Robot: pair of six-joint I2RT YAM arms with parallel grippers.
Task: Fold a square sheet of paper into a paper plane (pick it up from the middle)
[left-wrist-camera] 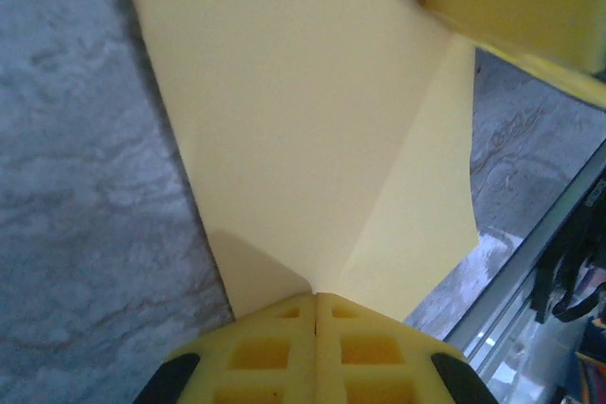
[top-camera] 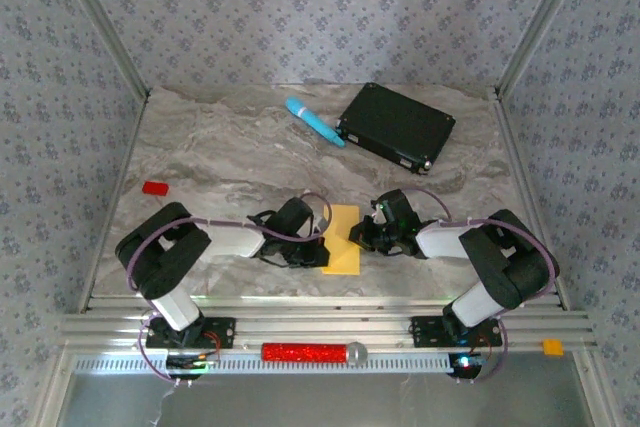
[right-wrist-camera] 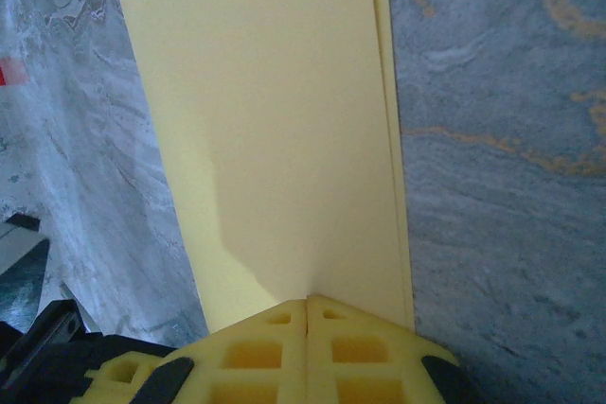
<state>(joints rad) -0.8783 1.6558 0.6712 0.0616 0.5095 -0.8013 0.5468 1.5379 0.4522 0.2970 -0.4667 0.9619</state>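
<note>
Near the table's [top-camera: 230,152] front edge, the square sheet of paper [top-camera: 342,239], folded double, is pinched at opposite sides by the closed left gripper [left-wrist-camera: 316,296] and right gripper [right-wrist-camera: 307,301]. Bare marble is left all around it. Farther back, a red block [top-camera: 154,187], blue cylinder [top-camera: 313,120] and black flat box [top-camera: 397,127] are seen from above. The doubled paper edge is shown at the right wrist.

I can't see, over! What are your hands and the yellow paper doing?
Left gripper and right gripper both shut on yellow paper, opposite edges. Paper folded double. Black box, blue cylinder far back, not blocking.
</note>
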